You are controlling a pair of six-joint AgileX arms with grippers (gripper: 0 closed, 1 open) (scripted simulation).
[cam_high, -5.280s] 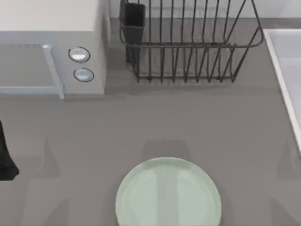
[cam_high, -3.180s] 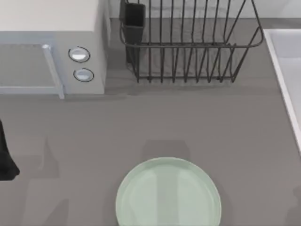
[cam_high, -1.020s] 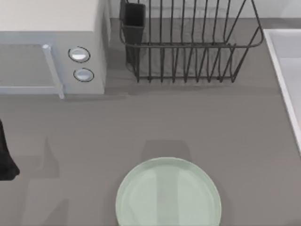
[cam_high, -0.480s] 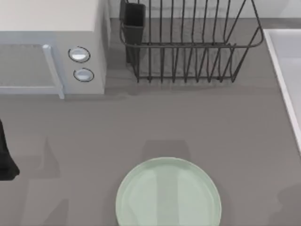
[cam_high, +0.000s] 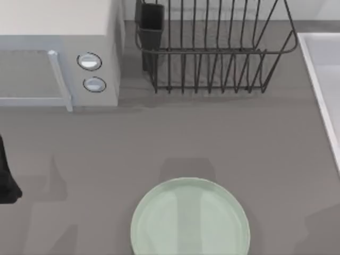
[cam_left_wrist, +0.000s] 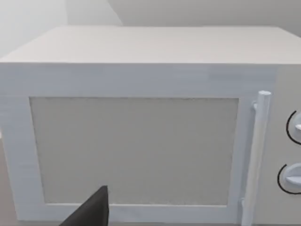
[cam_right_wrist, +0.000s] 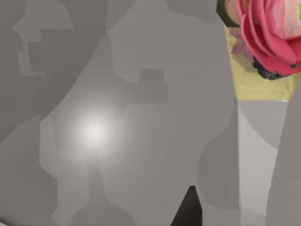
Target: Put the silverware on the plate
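The plate point(cam_high: 190, 218) is round, pale mint green and glossy, and it lies bare at the table's front middle in the top view. The silverware is out of view. My left arm point(cam_high: 5, 179) is parked at the table's left edge, far left of the plate. A dark piece of my left gripper point(cam_left_wrist: 89, 214) pokes into the left wrist view in front of the microwave door. A dark tip of my right gripper point(cam_right_wrist: 188, 209) stands over grey, shadowed table surface in the right wrist view.
A white microwave point(cam_high: 58, 58) fills the back left, with its door and handle point(cam_left_wrist: 256, 155) close to the left wrist camera. A dark wire dish rack point(cam_high: 212, 48) with a dark cup point(cam_high: 151, 24) stands at the back middle. A pale sink edge point(cam_high: 321, 85) runs along the right. A pink flower point(cam_right_wrist: 268, 33) stands on the table.
A faint shadow at the table's front right corner has shifted slightly. The plate and my left arm have not moved.
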